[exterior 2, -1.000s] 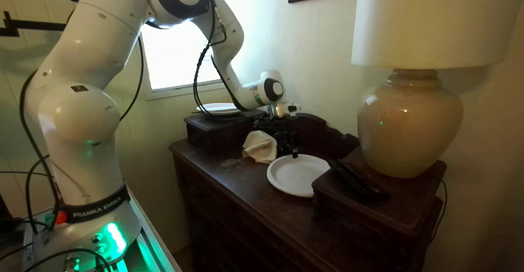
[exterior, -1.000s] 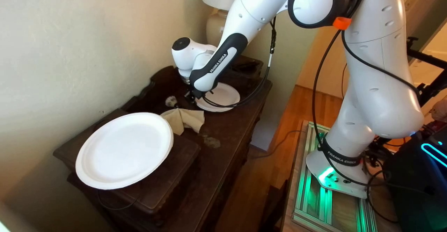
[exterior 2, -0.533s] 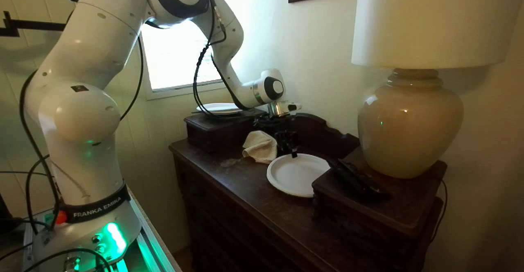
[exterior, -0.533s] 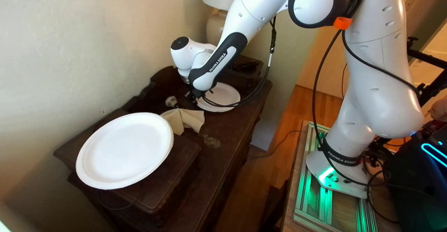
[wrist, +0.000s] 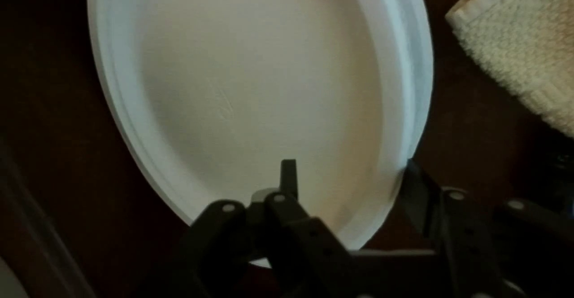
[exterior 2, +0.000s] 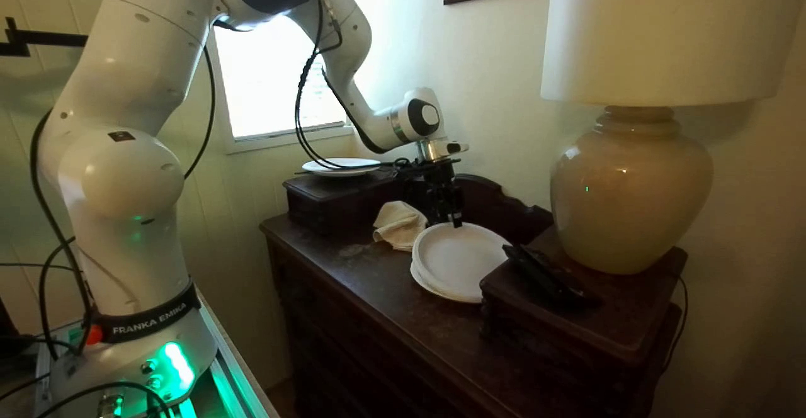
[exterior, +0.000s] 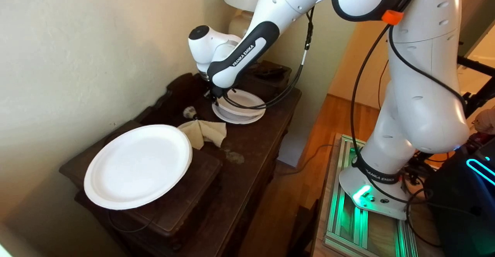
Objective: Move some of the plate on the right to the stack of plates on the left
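The right-hand white plates rest on the dresser. The upper plate (exterior 2: 463,257) is tilted, its far edge raised off the lower plate (exterior 2: 428,284); this shows in both exterior views. My gripper (exterior 2: 454,221) is at that raised edge, pointing down. In the wrist view my gripper (wrist: 349,168) has its fingers apart with the upper plate's rim between them, one finger over the plate's face, one against its outer edge. The upper plate (wrist: 260,64) fills that view; a lower rim (wrist: 423,64) shows beneath. The left stack of white plates (exterior: 139,168) sits on a raised dark box.
A beige cloth (exterior: 205,131) and a brush (exterior: 189,112) lie between the two sets of plates. A dark remote-like object (exterior 2: 548,279) and a large lamp (exterior 2: 630,191) stand on the other raised box. A carved backboard (exterior 2: 497,197) runs along the wall.
My gripper and arm have risen. The upper plate's far edge has risen with the gripper and shifted off the lower plate, which now shows beneath. The left stack has not moved.
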`<state>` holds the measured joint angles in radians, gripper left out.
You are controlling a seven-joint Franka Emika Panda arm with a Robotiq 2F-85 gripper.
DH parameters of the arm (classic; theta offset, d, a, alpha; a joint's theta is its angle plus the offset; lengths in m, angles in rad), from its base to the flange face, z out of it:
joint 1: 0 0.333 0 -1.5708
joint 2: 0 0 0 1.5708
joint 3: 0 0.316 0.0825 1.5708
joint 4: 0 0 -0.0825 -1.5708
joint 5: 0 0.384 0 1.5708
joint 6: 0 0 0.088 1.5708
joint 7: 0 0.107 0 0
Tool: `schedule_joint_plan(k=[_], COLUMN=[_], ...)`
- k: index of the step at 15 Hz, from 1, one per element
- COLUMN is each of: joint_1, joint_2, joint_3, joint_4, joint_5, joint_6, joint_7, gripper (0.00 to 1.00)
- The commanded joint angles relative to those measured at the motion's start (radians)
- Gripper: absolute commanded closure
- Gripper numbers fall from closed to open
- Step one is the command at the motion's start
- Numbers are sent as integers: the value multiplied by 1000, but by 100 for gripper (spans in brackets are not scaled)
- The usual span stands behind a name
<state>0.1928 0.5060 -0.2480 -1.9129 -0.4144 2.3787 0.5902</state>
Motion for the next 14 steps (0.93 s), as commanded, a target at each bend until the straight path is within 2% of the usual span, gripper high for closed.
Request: schedule_joint_plan(k=[1,5,14], joint_1=[-56,-94,-176], joint_2=[-69,-113,-152], joint_3=[19,45,74], joint_4=[-59,-94,-128], joint_5=[12,44,107], joint_6=[-1,13,8], joint_7=[-67,-133,-290], gripper=[44,46,39])
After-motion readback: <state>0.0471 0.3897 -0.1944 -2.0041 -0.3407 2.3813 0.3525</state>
